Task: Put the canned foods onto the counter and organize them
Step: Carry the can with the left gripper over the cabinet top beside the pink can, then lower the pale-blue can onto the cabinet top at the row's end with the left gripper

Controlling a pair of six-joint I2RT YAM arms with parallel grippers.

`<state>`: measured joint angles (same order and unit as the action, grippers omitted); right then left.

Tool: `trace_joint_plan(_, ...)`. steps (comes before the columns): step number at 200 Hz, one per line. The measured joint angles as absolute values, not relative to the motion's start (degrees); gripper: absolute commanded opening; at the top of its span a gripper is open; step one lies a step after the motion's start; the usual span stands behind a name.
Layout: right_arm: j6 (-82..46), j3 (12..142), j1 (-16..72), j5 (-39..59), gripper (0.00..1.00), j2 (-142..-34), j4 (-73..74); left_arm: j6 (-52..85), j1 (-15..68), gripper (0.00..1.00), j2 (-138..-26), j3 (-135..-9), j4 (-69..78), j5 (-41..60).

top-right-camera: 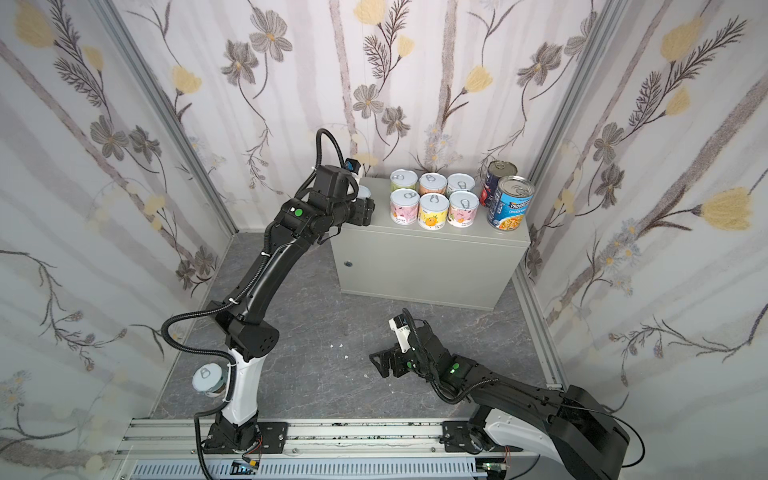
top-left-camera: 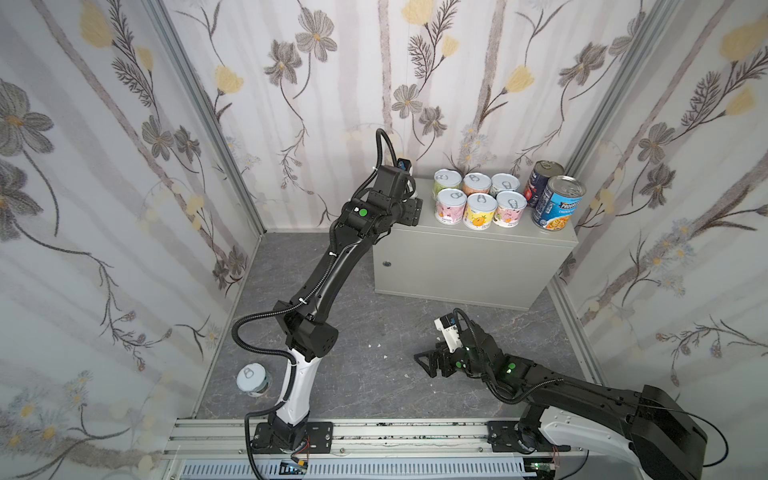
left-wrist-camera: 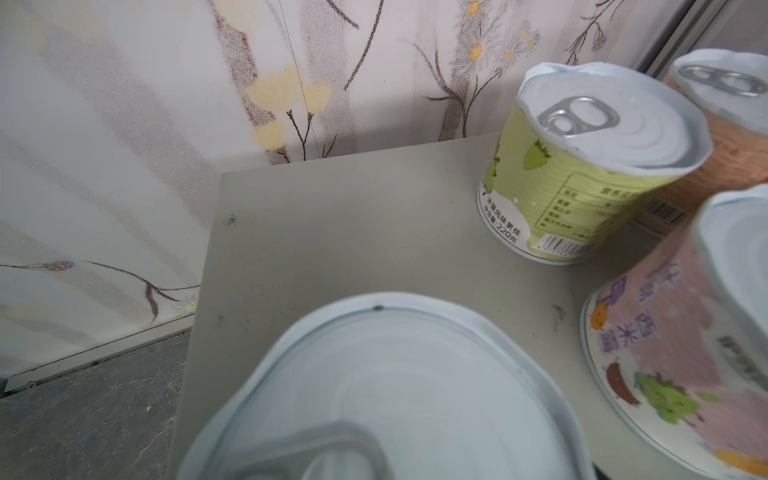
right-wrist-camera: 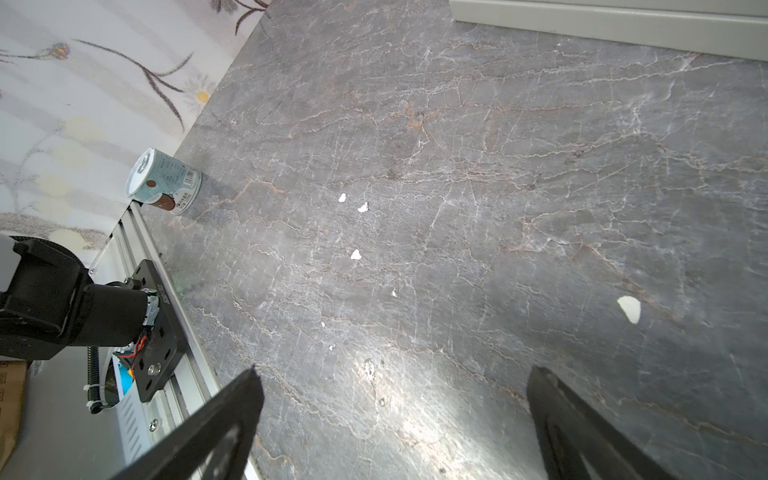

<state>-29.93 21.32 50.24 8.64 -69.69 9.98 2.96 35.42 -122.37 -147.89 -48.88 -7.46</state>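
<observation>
Left wrist view looks straight down on the white ring-pull lid of a short can (left-wrist-camera: 386, 399) standing on the bare left end of the counter (left-wrist-camera: 353, 224), near a green can (left-wrist-camera: 582, 174) and a pink can (left-wrist-camera: 685, 332). No fingers show here, and in a top view the left claw (top-right-camera: 358, 183) is hidden behind its own wrist, so I cannot tell whether it pinches that can or stands free of it. Both top views show six short cans (top-left-camera: 480, 208) in two tidy rows of three on the flat grey metal top, with the navy-and-red can (top-left-camera: 543, 183) and the blue soup can (top-left-camera: 558, 204) at the right end. One teal can (top-left-camera: 251, 377) stands upright on the dark marbled floor (right-wrist-camera: 457, 166) by the left arm's base, well apart from the counter. The right claw (right-wrist-camera: 395, 374) hovers low over the floor, spread wide and empty. These cans look rigid and, if full, fairly heavy for their size. Their glossy curved labels would probably slip, so the best hold is likely square across the side wall at mid-height, clear of the thin, wavy lid rim and the tab.
</observation>
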Motion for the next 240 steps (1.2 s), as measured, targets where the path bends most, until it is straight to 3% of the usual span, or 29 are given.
trace_joint_plan(94, -29.5, 22.2, 50.2, 8.9, 1.00, -73.2, 10.6, 2.7, 35.4, 1.00, -123.9, -150.6, -48.6, -7.1)
trace_joint_plan(173, -29.5, 22.8, 50.2, 8.9, 1.00, -71.6, 10.5, 2.8, 36.6, 1.00, -117.3, -151.7, -46.9, -7.8)
trace_joint_plan(211, -29.5, 22.9, 50.2, 8.9, 1.00, -69.6, 10.0, 3.0, 36.9, 0.90, -110.8, -150.1, -45.7, -9.6)
trace_joint_plan(240, -29.5, 22.9, 50.2, 8.9, 1.00, -68.4, 9.8, 3.0, 36.8, 0.74, -104.7, -142.5, -43.8, -12.0)
